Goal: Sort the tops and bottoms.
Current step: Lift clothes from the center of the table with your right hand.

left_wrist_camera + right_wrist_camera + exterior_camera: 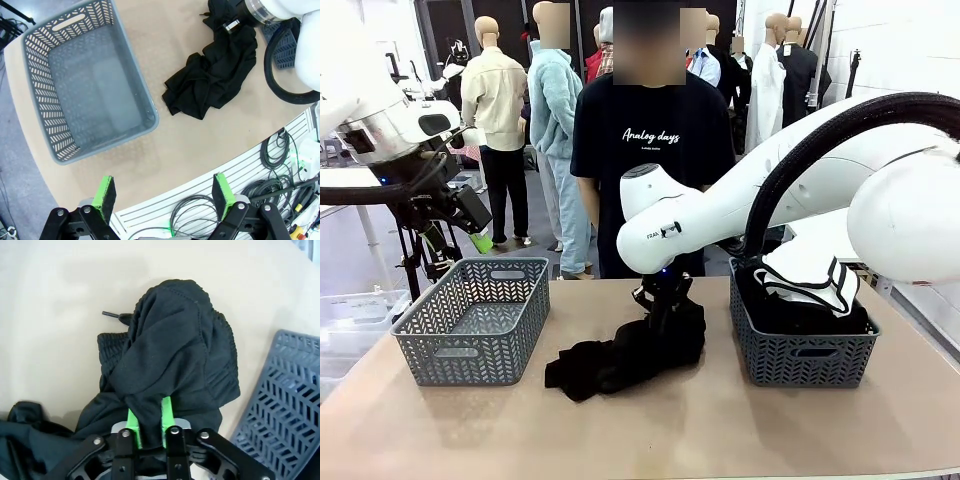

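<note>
A pile of black garments (pixel 625 355) lies on the table between the two baskets; the left wrist view shows the black garments (pixel 212 75) crumpled, and the right wrist view shows the black garments (pixel 170 370) with a drawstring tip sticking out. My right gripper (pixel 663 310) stands down on the pile's right end. Seen from its wrist, the right gripper (pixel 149 427) is shut on a fold of the black fabric between its green pads (pixel 166 415). My left gripper (pixel 470 225) hangs high above the left basket, and from its own wrist the left gripper (pixel 165 195) is open and holds nothing.
An empty grey basket (pixel 470 320) stands at the left. A second grey basket (pixel 800 345) at the right holds black and white clothes (pixel 810 285). A person in a black T-shirt (pixel 650 140) stands at the far side. Cables (pixel 270 175) lie below the table's edge.
</note>
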Available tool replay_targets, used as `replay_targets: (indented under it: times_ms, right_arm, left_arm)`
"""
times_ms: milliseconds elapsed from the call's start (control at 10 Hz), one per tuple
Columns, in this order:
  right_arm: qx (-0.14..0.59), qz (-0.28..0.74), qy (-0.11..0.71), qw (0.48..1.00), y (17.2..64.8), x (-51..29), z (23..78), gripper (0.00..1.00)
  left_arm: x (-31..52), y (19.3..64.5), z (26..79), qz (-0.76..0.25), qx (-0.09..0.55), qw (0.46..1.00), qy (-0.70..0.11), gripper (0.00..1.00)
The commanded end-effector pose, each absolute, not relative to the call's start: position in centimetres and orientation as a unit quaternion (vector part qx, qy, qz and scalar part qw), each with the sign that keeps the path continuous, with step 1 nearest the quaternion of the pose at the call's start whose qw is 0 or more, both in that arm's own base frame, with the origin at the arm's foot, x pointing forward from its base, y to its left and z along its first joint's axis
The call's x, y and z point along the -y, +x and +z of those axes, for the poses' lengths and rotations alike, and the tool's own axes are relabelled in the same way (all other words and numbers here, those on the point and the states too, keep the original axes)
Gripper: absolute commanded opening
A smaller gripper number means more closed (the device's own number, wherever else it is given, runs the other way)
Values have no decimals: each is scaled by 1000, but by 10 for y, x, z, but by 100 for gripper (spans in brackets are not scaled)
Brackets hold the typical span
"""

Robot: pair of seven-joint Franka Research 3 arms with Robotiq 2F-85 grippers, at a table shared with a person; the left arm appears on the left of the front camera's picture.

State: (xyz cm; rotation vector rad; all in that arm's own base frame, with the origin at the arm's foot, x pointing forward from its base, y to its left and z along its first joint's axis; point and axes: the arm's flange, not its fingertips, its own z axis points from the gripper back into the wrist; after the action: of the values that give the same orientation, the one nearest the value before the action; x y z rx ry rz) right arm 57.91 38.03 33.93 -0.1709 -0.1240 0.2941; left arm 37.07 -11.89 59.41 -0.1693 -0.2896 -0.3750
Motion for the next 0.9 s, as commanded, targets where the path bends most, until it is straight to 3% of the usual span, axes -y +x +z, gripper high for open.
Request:
replay_targets:
  times_ms: [0,500,800]
  right_arm:
    - [51,132,-78,987,581,-383,337,0]
    - [3,100,17,995,580,-365,368,0]
    - [87,65,64,992,570,-330,460,0]
  left_arm:
    - [115,371,594,-191,144,967,-87,100]
    - [115,371,594,-191,144,967,-87,100]
    - [115,371,594,-191,144,967,-87,100]
